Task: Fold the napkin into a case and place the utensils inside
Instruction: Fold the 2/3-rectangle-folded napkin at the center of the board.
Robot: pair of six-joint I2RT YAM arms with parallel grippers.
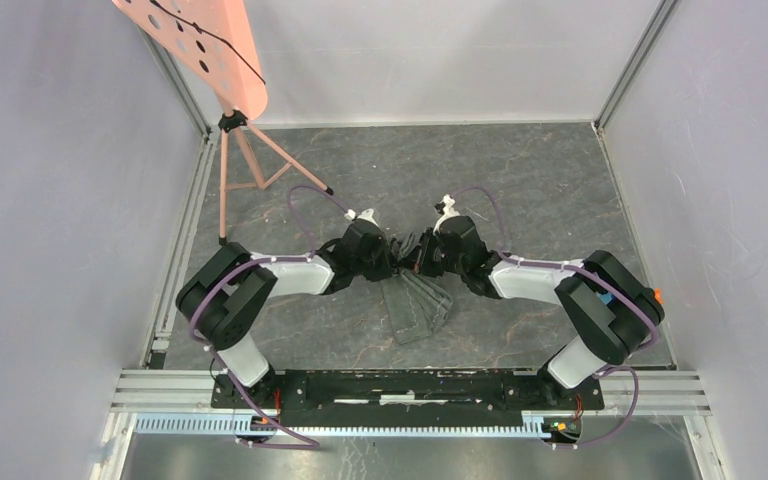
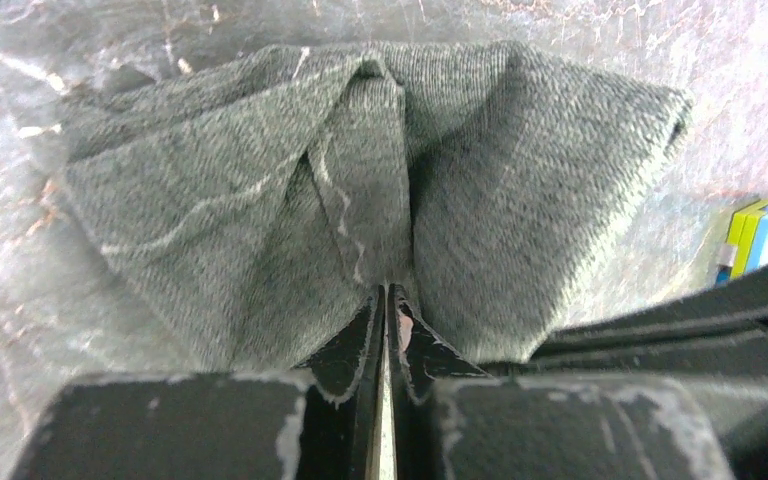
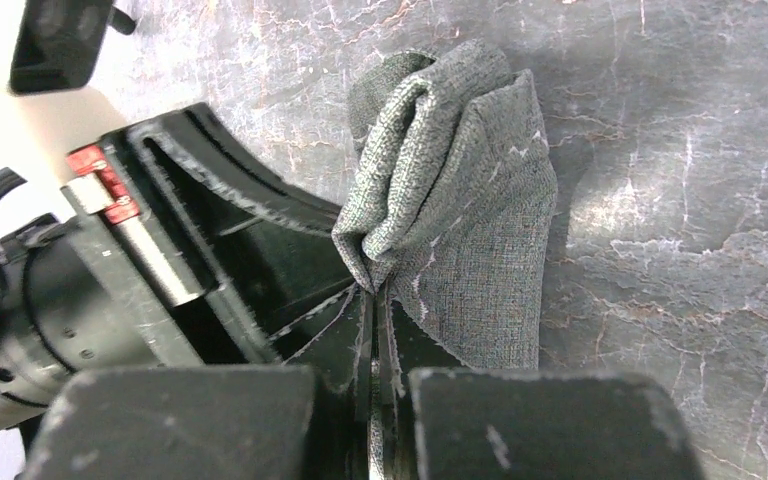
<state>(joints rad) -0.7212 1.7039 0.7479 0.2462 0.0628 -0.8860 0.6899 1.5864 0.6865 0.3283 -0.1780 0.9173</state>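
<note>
The napkin (image 1: pixel 420 305) is a dark grey cloth, bunched and folded, hanging down toward the near side from where both grippers meet above the slate floor. My left gripper (image 1: pixel 392 262) is shut on one gathered top edge; in the left wrist view the cloth (image 2: pixel 260 200) fans out from the closed jaws (image 2: pixel 388 292). My right gripper (image 1: pixel 418 258) is shut on the cloth right beside it; in the right wrist view the folded napkin (image 3: pixel 480 230) rises from the closed jaws (image 3: pixel 375 290). No utensils show clearly. A small green and blue piece (image 2: pixel 760 235) peeks in at the left wrist view's right edge.
A pink perforated board (image 1: pixel 210 50) stands on a tripod (image 1: pixel 250 170) at the back left. Grey walls enclose the slate floor (image 1: pixel 520 180) on three sides. An aluminium rail (image 1: pixel 410 395) with both arm bases runs along the near edge.
</note>
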